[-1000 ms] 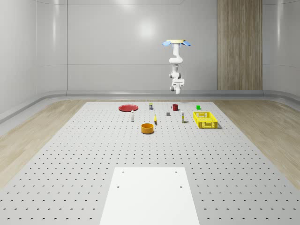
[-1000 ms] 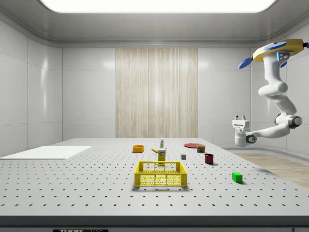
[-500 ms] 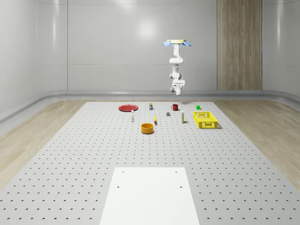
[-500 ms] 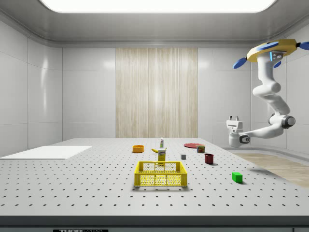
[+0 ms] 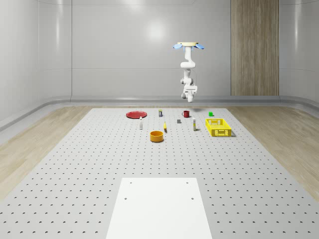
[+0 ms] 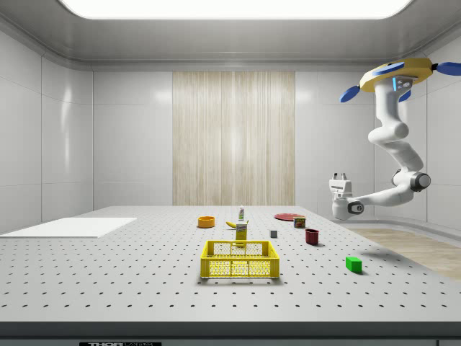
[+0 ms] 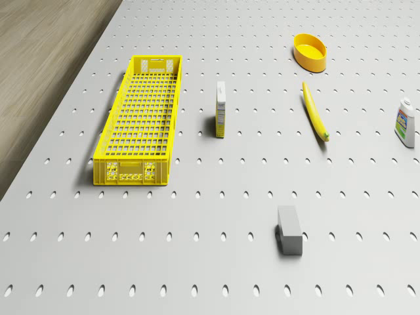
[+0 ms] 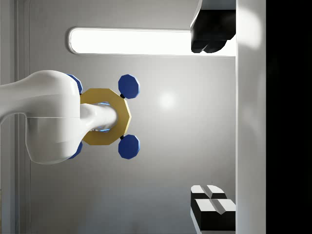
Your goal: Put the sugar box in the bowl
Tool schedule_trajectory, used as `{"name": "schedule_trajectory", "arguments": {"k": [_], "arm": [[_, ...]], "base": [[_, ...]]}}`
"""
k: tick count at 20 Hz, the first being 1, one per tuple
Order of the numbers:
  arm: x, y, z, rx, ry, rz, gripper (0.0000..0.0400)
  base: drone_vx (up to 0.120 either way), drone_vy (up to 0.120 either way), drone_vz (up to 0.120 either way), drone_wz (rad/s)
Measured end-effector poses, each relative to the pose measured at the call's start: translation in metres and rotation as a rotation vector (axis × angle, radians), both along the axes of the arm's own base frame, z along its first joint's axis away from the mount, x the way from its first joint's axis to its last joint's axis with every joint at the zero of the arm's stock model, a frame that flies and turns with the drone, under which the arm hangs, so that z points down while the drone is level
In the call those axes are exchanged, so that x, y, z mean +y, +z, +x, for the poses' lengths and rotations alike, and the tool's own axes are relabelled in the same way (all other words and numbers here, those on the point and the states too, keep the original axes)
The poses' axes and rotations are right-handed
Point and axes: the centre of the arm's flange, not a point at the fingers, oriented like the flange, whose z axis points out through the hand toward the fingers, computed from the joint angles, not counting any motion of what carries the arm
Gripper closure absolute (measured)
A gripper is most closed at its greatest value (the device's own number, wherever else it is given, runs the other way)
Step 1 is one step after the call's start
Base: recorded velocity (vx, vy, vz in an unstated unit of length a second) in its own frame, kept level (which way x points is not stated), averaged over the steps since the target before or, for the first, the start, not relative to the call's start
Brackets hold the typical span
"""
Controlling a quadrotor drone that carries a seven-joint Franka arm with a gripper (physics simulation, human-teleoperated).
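Yellow-white sugar box stands upright on the bench between crate and banana; the hovering drone should descend, swinging the spread, upturned pincer down over it.

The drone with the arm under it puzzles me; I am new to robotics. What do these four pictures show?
It is a simulated drone hovering high at the far edge of the perforated table, carrying an arm whose gripper points upward, open and empty. Two pictures come from fixed cameras, above and beside; one from the drone's body; one from the wrist. On the table lie a yellow crate, the upright sugar box, an orange bowl, a banana, a bottle and a grey block.
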Motion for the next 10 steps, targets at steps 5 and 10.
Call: {"name": "schedule_trajectory", "arguments": {"k": [5,10], "arm": [[0.0004,0.0000,-0.0004,-0.004,0.000,-0.004,0.0000],[0.0014,0.0000,-0.0008,-0.008,0.000,-0.014,0.0000]], "base": [[0.120,0.000,0.000,0.000],[0.120,0.000,0.000,0.000]]}}
